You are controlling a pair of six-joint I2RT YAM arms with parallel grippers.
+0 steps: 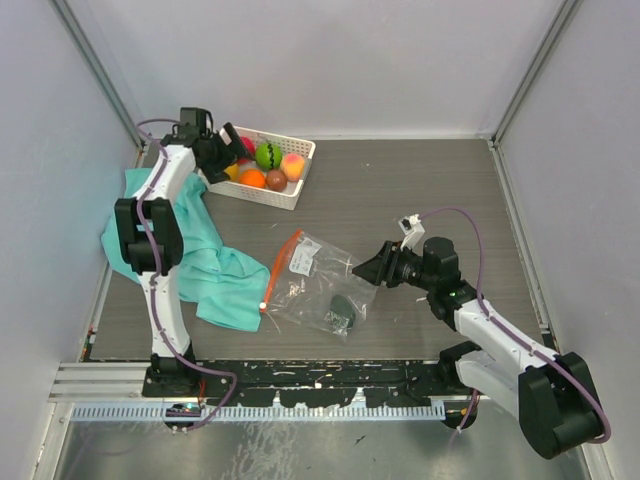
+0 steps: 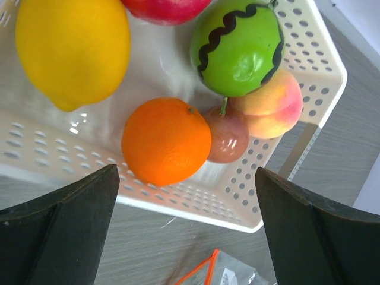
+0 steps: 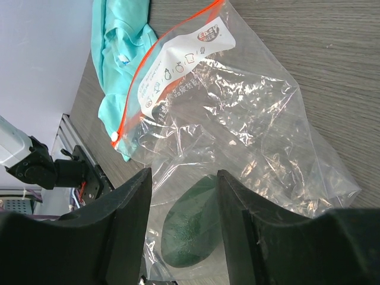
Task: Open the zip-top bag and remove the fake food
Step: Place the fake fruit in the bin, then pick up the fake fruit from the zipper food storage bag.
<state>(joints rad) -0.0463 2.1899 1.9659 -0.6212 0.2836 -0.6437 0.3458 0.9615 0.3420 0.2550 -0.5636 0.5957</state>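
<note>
The zip-top bag (image 1: 318,282) lies flat mid-table, its orange-red zipper strip (image 3: 155,71) and white label (image 3: 178,71) toward the left. One dark green fruit (image 3: 189,233) is still inside it and also shows in the top view (image 1: 343,312). My right gripper (image 3: 183,178) is open just above the bag's right side (image 1: 364,268), with the dark green fruit seen between its fingers. The other fake food sits in the white basket (image 1: 290,195): lemon (image 2: 71,47), orange (image 2: 166,141), green striped fruit (image 2: 237,47), peach (image 2: 270,107), brown one (image 2: 228,138), red one (image 2: 166,7). My left gripper (image 2: 187,228) is open and empty over the basket's near rim (image 1: 222,152).
A teal cloth (image 1: 205,268) lies crumpled at the left under the left arm. The white basket (image 2: 297,35) stands at the back left near the wall. A corner of the bag (image 2: 208,270) shows below the basket in the left wrist view.
</note>
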